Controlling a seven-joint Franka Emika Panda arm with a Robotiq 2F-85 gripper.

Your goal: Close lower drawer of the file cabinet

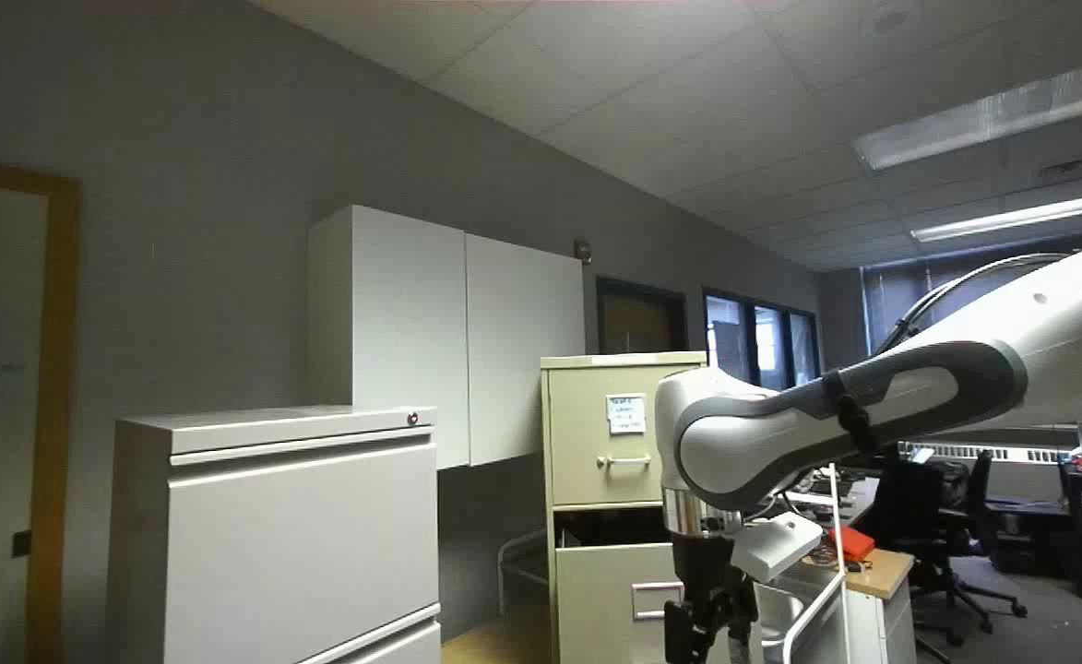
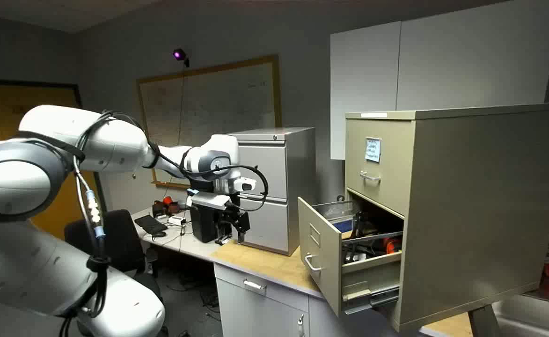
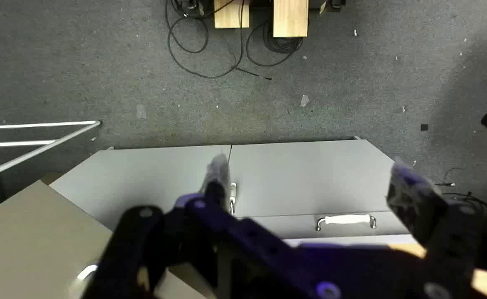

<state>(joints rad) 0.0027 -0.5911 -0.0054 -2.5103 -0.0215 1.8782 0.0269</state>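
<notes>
The beige file cabinet [image 1: 596, 415] [image 2: 475, 201] shows in both exterior views, with a paper note on its shut upper drawer. Its lower drawer [image 2: 321, 262] is pulled well out, with tools and cables inside. In an exterior view the lower drawer front [image 1: 596, 590] shows a label frame, partly behind my gripper. My gripper [image 1: 714, 632] [image 2: 233, 231] points down, open and empty, in front of the drawer and apart from it. In the wrist view the fingers of my gripper [image 3: 309, 170] are wide apart, and a beige front [image 3: 40, 236] with a handle, seemingly the drawer, is at lower left.
A white lateral cabinet [image 1: 305, 553] [image 2: 265, 173] stands on the wooden countertop [image 2: 265, 262] beside the file cabinet. White base cabinets [image 2: 260, 304] with handles are below. White wall cupboards [image 1: 467, 341] hang behind. A white metal frame [image 3: 40, 143] is at the wrist view's left.
</notes>
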